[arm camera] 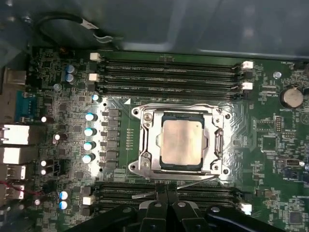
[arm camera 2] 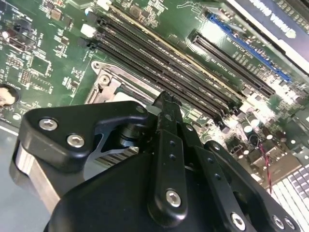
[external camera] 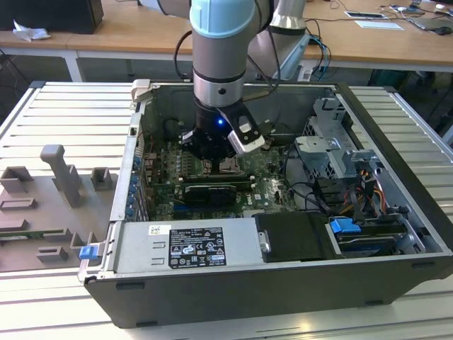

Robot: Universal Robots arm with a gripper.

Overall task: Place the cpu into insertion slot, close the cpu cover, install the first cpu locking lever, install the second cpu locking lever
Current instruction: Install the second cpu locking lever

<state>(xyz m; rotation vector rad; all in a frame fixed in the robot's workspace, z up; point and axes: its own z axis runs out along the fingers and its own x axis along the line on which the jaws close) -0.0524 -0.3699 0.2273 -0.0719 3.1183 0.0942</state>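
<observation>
Exterior view: my arm reaches down into the open computer case [external camera: 396, 163], gripper [external camera: 212, 157] low over the green motherboard [external camera: 265, 185], right by the insertion slot [external camera: 230, 167]. The case sits on a slatted desk [external camera: 64, 106]; grey fixture blocks [external camera: 60, 173] lie on the exterior view's left, well apart.

Second wrist view: I see the gripper [arm camera 2: 166, 104] from behind, black fingers [arm camera 2: 166, 145] drawn together to a tip with nothing between them. It points at a corner of the socket frame [arm camera 2: 104, 82], beside the long black memory slots [arm camera 2: 159, 63].

First wrist view: the cpu [arm camera: 181, 141] lies flat in the insertion slot [arm camera: 164, 118], silvery top up. The cpu cover [arm camera: 219, 140] frames it. A thin locking lever [arm camera: 195, 182] runs along the socket edge nearest the gripper [arm camera: 166, 193], whose fingertips look closed and empty just beside that edge.
</observation>
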